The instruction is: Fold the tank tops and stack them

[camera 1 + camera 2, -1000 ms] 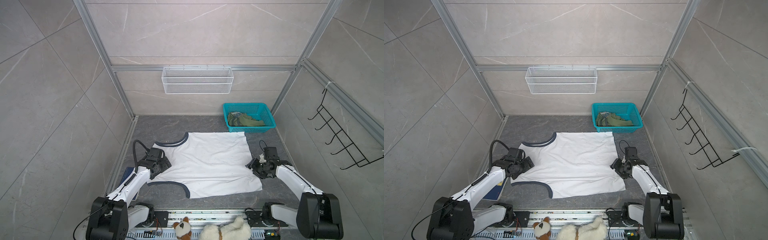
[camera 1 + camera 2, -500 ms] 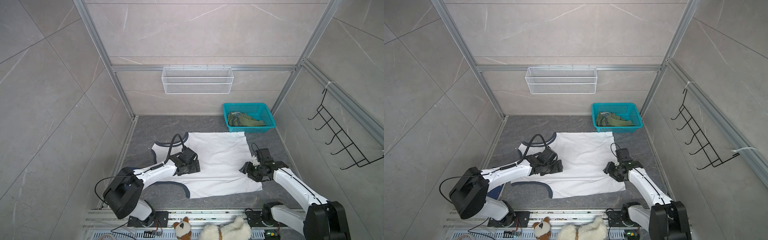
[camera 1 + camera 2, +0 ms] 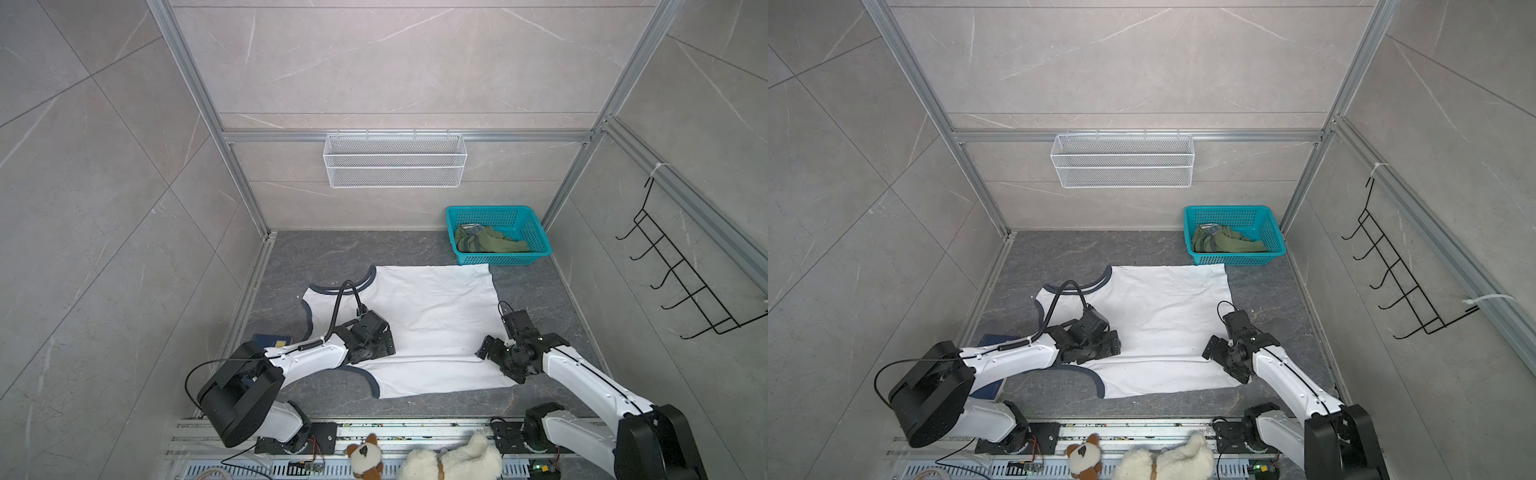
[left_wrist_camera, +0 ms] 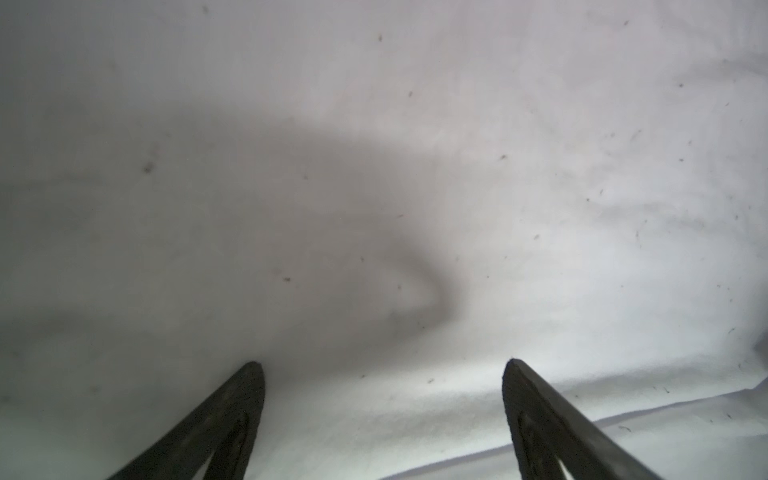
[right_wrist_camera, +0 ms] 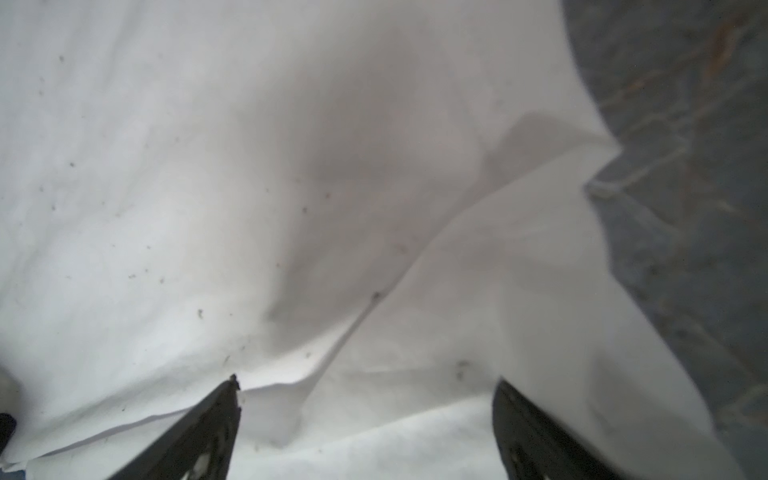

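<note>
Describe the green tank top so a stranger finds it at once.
From the white wire shelf on the back wall, look down right: a teal basket stands in the floor's far corner. The olive green tank top lies crumpled inside it, unlike the white tank top spread out on the floor.

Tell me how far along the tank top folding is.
Done: white tank top spread out, near side creased. In hand: nothing; left claw and right claw open over it. Left: finish folding, fold olive tank top from teal basket, stack.

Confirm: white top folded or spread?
Mostly spread: the white top lies flat, neck and armhole trims showing; one low fold line crosses its near part.
</note>
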